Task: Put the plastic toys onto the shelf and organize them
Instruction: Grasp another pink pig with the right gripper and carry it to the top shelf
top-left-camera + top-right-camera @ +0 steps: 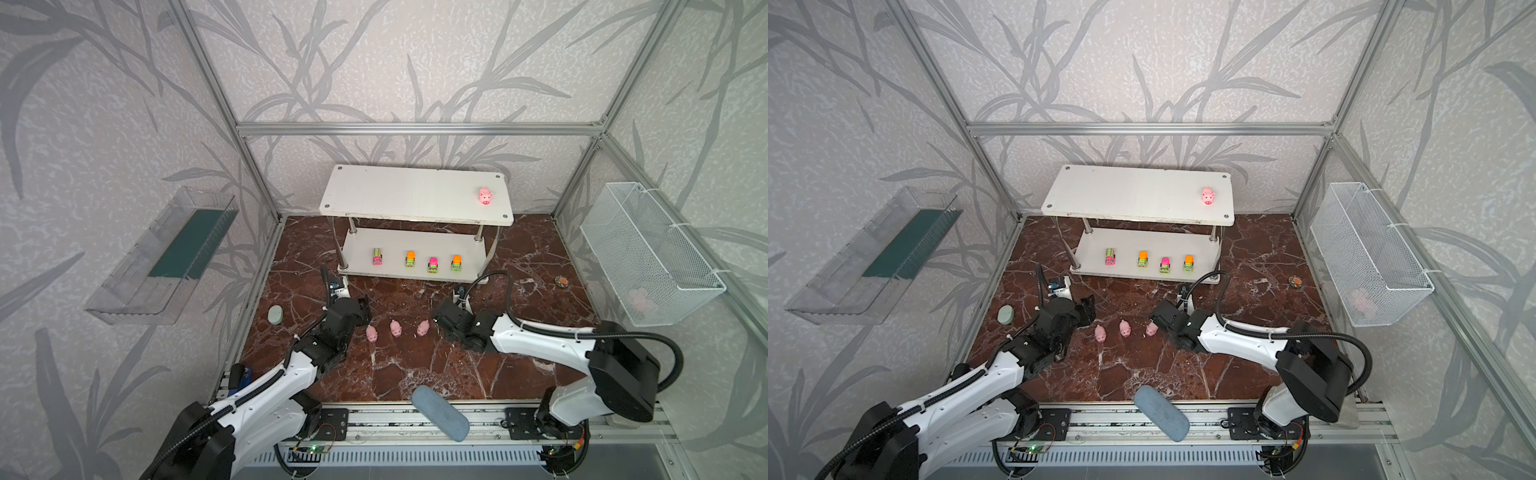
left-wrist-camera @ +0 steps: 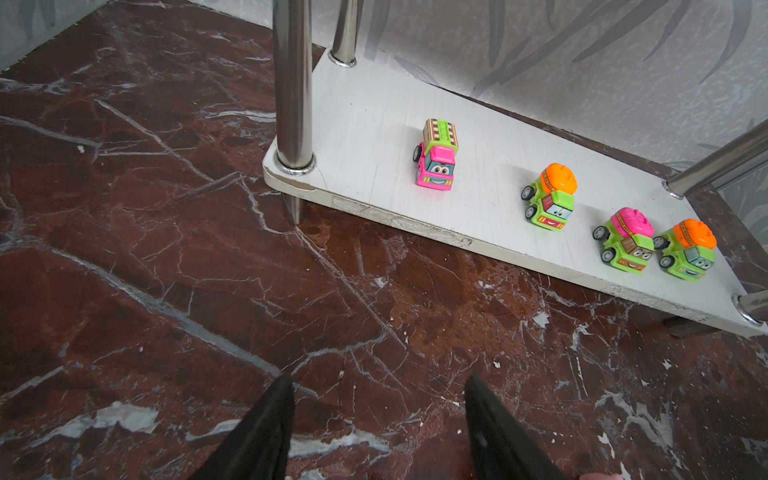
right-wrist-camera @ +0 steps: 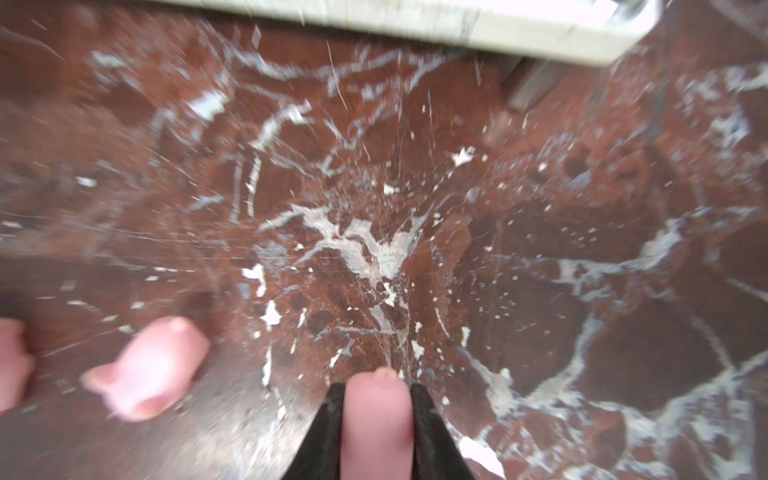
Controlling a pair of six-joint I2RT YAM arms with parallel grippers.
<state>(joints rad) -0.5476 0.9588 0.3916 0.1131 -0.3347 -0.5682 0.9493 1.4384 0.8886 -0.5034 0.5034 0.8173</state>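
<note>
The white two-tier shelf point(image 1: 415, 193) stands at the back. One pink pig point(image 1: 485, 195) sits on its top board near the right end. Several green trucks point(image 1: 410, 259) stand in a row on the lower board point(image 2: 374, 124). Three pigs are in a row down at the marble floor. My right gripper point(image 3: 376, 386) is shut on a fourth pig point(image 3: 376, 424) point(image 1: 423, 328). The three pigs in the row lie free. My left gripper point(image 2: 378, 380) hangs open over bare floor, left of the pigs.
A blue-grey oval pad point(image 1: 440, 412) lies at the front edge. A pale-green oval object point(image 1: 275, 314) sits at the floor's left side. A clear tray point(image 1: 162, 257) hangs on the left wall and a wire-mesh basket point(image 1: 648, 253) on the right wall. A small round object point(image 1: 562, 281) lies far right.
</note>
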